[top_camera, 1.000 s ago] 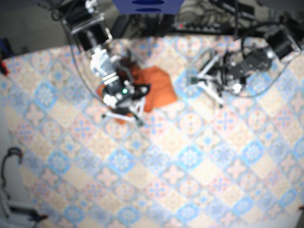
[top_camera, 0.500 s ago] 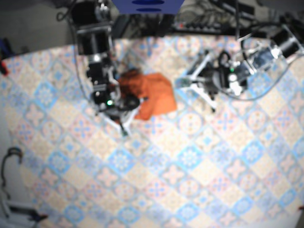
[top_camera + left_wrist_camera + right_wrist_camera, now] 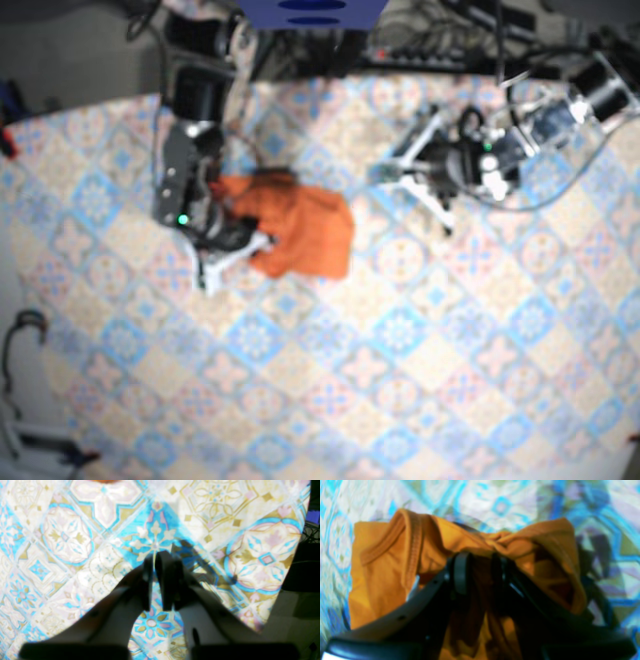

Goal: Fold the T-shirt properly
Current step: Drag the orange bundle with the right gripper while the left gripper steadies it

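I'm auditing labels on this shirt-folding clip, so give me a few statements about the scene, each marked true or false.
1. The T-shirt is orange. True.
2. The left end effector grips the T-shirt. False: it is shut over bare tablecloth and holds nothing.
3. The right end effector has T-shirt fabric between its fingers. True.
4. The T-shirt lies flat and neatly folded. False: it is bunched and rumpled.
5. The tablecloth is plain white. False: it has a coloured tile pattern.
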Controlling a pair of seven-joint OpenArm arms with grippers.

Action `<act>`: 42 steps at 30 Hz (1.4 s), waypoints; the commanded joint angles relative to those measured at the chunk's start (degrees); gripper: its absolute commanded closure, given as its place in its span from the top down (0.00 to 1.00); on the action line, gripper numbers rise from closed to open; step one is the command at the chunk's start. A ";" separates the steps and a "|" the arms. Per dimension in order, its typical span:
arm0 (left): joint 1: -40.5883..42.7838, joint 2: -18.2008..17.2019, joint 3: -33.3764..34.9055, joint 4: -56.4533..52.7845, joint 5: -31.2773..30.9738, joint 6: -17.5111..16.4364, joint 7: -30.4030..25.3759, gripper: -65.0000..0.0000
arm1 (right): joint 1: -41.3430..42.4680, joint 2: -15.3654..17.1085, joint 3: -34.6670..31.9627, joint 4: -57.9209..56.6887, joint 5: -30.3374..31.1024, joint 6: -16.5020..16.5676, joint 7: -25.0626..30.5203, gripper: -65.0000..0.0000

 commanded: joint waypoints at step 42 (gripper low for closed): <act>0.60 16.98 -15.09 -17.11 -0.04 4.62 -0.70 0.11 | -11.72 2.13 -34.50 9.62 -8.18 -16.95 -9.74 0.27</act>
